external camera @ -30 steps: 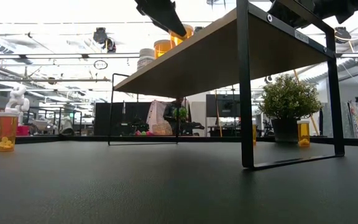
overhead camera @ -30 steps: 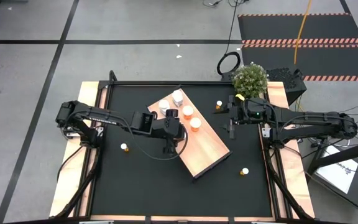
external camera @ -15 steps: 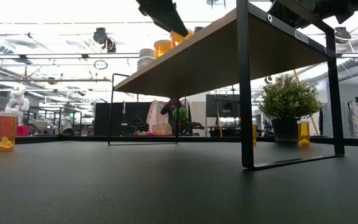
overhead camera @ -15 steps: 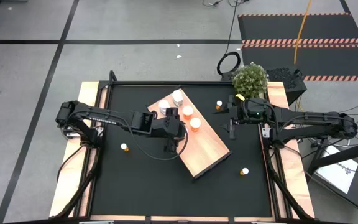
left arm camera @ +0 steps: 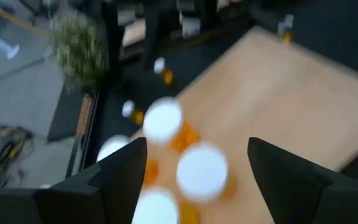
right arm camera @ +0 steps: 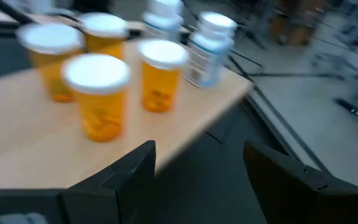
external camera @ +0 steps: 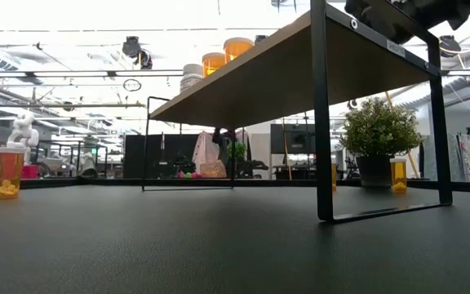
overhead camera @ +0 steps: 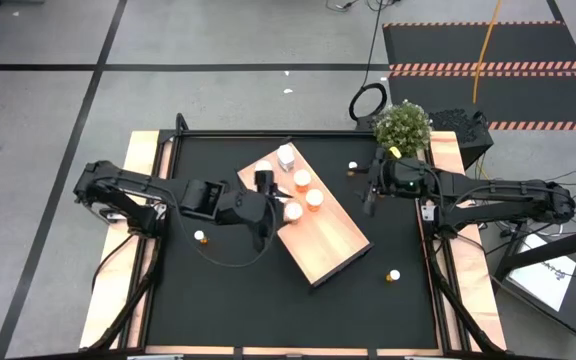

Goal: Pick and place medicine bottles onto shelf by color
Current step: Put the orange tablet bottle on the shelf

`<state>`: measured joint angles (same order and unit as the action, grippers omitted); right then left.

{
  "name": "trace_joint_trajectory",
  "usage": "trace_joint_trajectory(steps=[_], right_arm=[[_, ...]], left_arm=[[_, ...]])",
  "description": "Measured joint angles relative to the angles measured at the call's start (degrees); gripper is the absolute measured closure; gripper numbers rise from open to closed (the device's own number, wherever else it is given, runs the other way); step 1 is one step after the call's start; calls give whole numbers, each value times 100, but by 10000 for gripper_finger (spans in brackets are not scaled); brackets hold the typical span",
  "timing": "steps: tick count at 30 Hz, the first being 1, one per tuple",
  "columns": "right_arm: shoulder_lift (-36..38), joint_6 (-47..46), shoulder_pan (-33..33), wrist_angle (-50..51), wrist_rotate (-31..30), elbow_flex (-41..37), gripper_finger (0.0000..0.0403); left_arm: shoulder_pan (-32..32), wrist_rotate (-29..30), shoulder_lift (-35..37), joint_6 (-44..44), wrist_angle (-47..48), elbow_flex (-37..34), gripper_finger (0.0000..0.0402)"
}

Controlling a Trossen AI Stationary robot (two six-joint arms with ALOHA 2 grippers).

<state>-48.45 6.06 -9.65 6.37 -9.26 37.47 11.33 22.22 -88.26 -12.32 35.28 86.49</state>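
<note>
High view: the left gripper (overhead camera: 264,213) has pulled back off the shelf (overhead camera: 333,240) toward its own side. Half a second ago it hung over the bottles; now an orange bottle (overhead camera: 293,212) stands where it was working, close beside two other orange bottles (overhead camera: 308,190), with the white bottles (overhead camera: 286,156) at the far corner. That suggests another orange one has been sorted. Four small bottles are still on the black table (overhead camera: 218,300): one by the left arm (overhead camera: 199,237), two near the plant (overhead camera: 352,166), one at the near right (overhead camera: 394,274). The right gripper (overhead camera: 370,196) waits beside the shelf's right edge.

Low view: the shelf top (external camera: 300,65) shows from below on thin black legs, which the overhead picture hides. The dark gripper that hung above it a second ago is gone. A table bottle (external camera: 8,171) stands at far left, two more near the plant (external camera: 379,131).

Left wrist view: its jaws stand apart with nothing between them, and white caps (left arm camera: 201,171) lie blurred below.

Right wrist view: its jaws are also apart and empty. Here too the orange bottles (right arm camera: 98,102) and the white bottles (right arm camera: 207,46) show side-on, upright near the shelf's edge.
</note>
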Motion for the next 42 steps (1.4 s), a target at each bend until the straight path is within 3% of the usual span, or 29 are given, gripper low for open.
trace_joint_trajectory(steps=[4, 11, 18, 29, 42], right_arm=[[1, -27, -81, 121, -407, 0, 163], [0, 512, -757, 186, -405, 0, 164], [-209, 469, -1506, 437, 460, -10, 164], [-1372, 537, -2161, 241, 803, -147, 164], [-2366, 971, -2512, -368, 958, -144, 163]], left_arm=[[-100, 365, 237, 198, 321, -43, 138], [-438, 465, 658, 807, 898, -372, 164], [-579, 461, 1253, 996, 888, -1101, 182], [-742, 432, 2127, 749, 373, -1965, 185], [-704, 160, 2368, 942, 447, -2565, 186]])
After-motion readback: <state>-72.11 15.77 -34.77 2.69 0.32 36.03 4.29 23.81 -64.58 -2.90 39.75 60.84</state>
